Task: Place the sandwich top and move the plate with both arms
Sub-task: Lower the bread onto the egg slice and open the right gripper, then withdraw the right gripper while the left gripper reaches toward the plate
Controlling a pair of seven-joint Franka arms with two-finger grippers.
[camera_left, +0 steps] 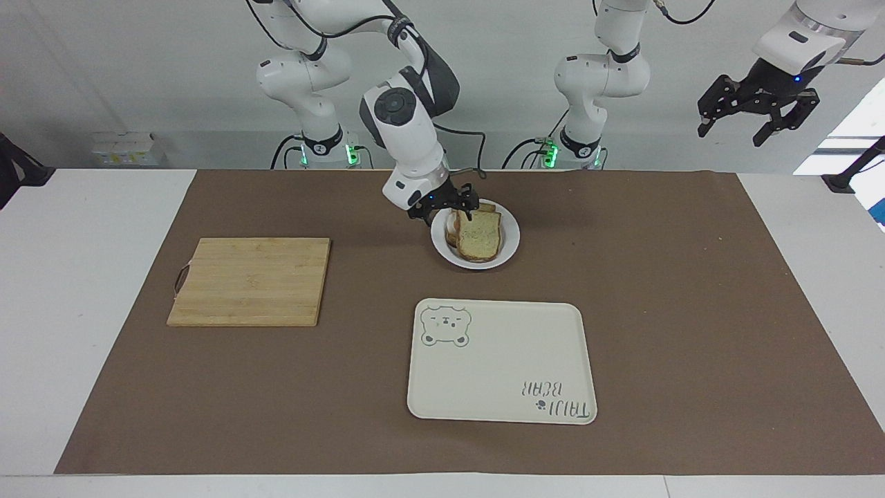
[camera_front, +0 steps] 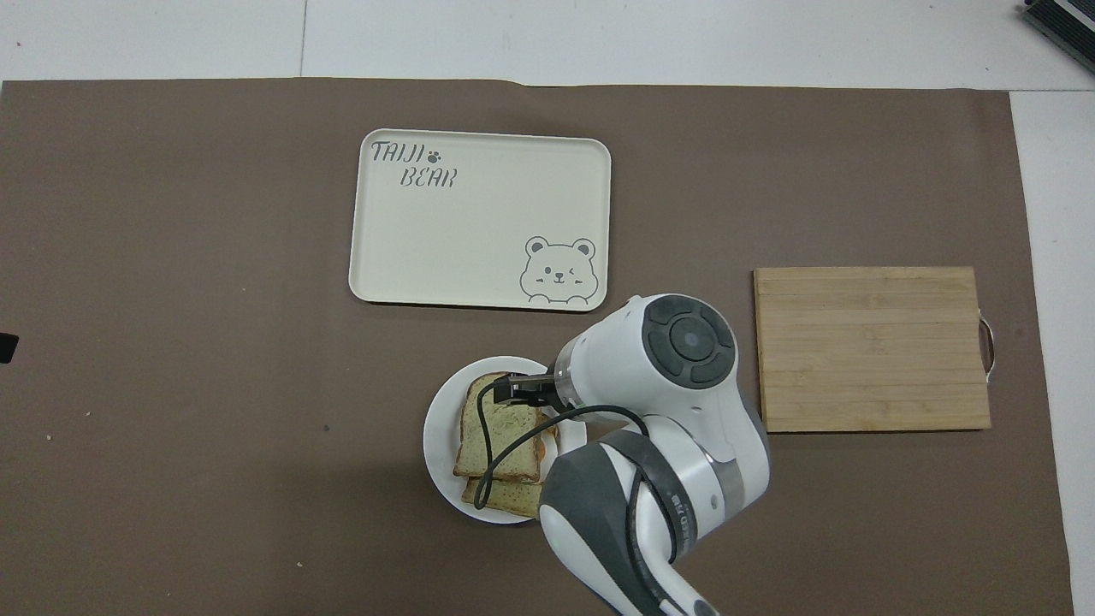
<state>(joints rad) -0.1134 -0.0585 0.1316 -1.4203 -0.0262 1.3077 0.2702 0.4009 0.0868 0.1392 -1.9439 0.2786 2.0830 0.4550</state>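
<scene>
The sandwich top [camera_left: 479, 238] [camera_front: 499, 436], a pale speckled slice with a tan crust, lies on the other slices on the small white plate [camera_left: 509, 250] [camera_front: 438, 445], near the robots at mid-table. My right gripper [camera_left: 446, 205] [camera_front: 513, 389] hangs open just above the plate's rim, on the side toward the cutting board, and holds nothing. The bread is free of it. My left gripper [camera_left: 756, 114] waits open, high in the air off the left arm's end of the table.
A cream tray with a bear drawing [camera_left: 498, 360] [camera_front: 479, 218] lies farther from the robots than the plate. A wooden cutting board [camera_left: 252, 280] [camera_front: 873, 346] sits toward the right arm's end. A brown mat covers the table.
</scene>
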